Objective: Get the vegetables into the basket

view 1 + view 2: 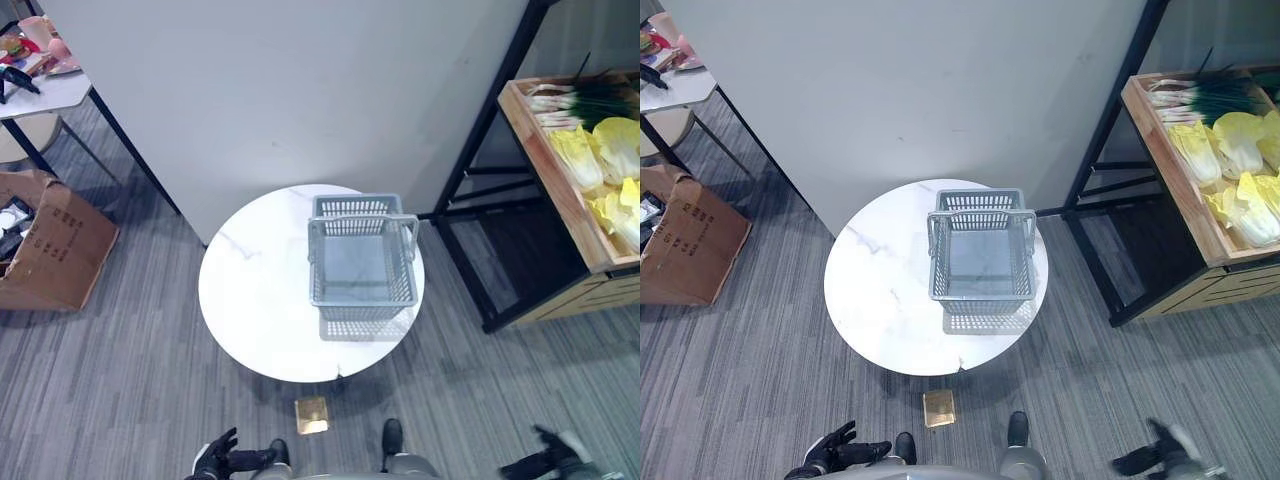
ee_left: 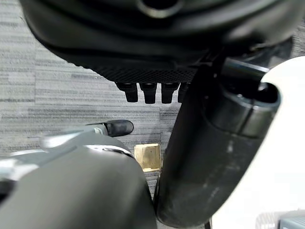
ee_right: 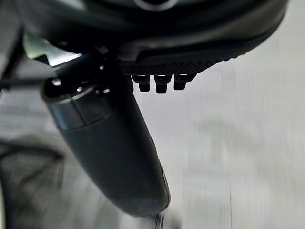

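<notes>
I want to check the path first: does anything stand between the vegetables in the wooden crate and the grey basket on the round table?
Nothing visible lies directly between the vegetables and the basket; only the black shelf frame borders the gap.

- The basket (image 1: 362, 262) stands on the right part of the round table (image 1: 260, 300).
- The vegetables (image 1: 600, 150) lie in the crate (image 1: 545, 170), right of the table.
- A cardboard box (image 1: 55, 240) lies far left.

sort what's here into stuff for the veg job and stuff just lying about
For the job: basket on the round table; cabbages and green onions in the wooden crate.

Lying about: cardboard box; small gold block on the floor; cluttered side table.
</notes>
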`<state>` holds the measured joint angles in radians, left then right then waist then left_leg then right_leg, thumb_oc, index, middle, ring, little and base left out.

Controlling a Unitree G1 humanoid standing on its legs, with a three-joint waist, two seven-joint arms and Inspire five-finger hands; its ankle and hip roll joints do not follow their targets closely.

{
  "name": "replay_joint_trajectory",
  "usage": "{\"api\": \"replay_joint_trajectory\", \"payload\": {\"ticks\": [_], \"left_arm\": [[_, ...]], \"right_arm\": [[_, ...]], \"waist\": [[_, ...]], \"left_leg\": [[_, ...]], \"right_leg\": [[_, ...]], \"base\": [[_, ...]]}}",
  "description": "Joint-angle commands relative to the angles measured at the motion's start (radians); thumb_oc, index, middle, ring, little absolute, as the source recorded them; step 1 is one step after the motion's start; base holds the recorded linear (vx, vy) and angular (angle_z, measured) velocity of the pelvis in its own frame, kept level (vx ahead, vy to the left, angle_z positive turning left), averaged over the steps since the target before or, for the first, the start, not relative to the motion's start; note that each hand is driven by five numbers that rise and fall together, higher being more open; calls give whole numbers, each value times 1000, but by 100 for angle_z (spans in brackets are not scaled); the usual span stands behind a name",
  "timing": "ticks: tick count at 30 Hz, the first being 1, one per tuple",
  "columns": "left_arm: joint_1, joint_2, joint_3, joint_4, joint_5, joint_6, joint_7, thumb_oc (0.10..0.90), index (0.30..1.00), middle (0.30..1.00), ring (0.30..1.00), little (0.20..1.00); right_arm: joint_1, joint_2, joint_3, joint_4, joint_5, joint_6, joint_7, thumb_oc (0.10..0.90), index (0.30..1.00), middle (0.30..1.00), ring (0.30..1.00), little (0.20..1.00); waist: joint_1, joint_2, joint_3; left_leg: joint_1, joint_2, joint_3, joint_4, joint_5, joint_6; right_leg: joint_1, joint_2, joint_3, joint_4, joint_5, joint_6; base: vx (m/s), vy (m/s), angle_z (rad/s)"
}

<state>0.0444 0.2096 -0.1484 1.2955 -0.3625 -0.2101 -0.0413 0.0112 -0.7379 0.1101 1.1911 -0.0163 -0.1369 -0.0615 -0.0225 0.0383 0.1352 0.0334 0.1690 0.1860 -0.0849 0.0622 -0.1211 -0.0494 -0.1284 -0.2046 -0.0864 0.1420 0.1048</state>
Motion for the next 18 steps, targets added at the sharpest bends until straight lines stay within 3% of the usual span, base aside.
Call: {"api": "replay_joint_trajectory", "payload": {"ticks": [1, 2, 6, 7, 11, 18], "left_arm": [[-24, 33, 12, 27, 7, -26, 15, 900, 1000, 1000, 1000, 1000], [-16, 31, 30, 17, 5, -28, 17, 900, 1000, 1000, 1000, 1000], [-17, 30, 51, 19, 4, -25, 15, 900, 1000, 1000, 1000, 1000], [-18, 34, 50, 29, 12, -21, 15, 900, 1000, 1000, 1000, 1000], [-23, 39, 48, 37, 16, -18, 20, 900, 1000, 1000, 1000, 1000], [-22, 43, -8, 35, 1, -13, 23, 900, 1000, 1000, 1000, 1000]], "right_arm": [[-88, -96, -30, -163, -108, -71, -117, 900, 1000, 1000, 1000, 1000], [-74, -174, -78, -392, -162, -84, -139, 900, 1000, 1000, 1000, 1000], [-104, -239, -130, -697, -193, -123, -160, 900, 1000, 1000, 1000, 1000], [-174, -258, -108, -767, -203, -138, -165, 900, 1000, 1000, 1000, 1000], [-307, -257, -26, -811, -187, -145, -154, 900, 1000, 1000, 1000, 1000], [-657, -180, 239, -742, -128, -125, -116, 900, 1000, 1000, 1000, 1000]], "waist": [[3, -67, 12], [0, -72, 10], [8, -79, 8], [24, -82, 4], [45, -84, 3], [99, -85, 16]], "left_leg": [[-38, 11, 8, -2, 32, -22], [-37, 11, 10, -2, 28, -22], [-38, 10, 10, -2, 22, -21], [-38, 12, 8, -2, 20, -22], [-39, 10, 4, -2, 20, -24], [-51, 1, -23, -2, 24, -22]], "right_leg": [[38, -66, 17, 3, 3, 84], [38, -69, 20, 3, 6, 87], [36, -70, 17, 4, 8, 89], [38, -72, 15, 3, 6, 88], [46, -72, 8, 0, 4, 87], [55, -75, -8, 17, -9, 79]], "base": [[0, 0, 0], [12, 27, -3], [17, 20, -3], [41, 8, 7], [25, 4, 6], [12, 5, 17]]}}
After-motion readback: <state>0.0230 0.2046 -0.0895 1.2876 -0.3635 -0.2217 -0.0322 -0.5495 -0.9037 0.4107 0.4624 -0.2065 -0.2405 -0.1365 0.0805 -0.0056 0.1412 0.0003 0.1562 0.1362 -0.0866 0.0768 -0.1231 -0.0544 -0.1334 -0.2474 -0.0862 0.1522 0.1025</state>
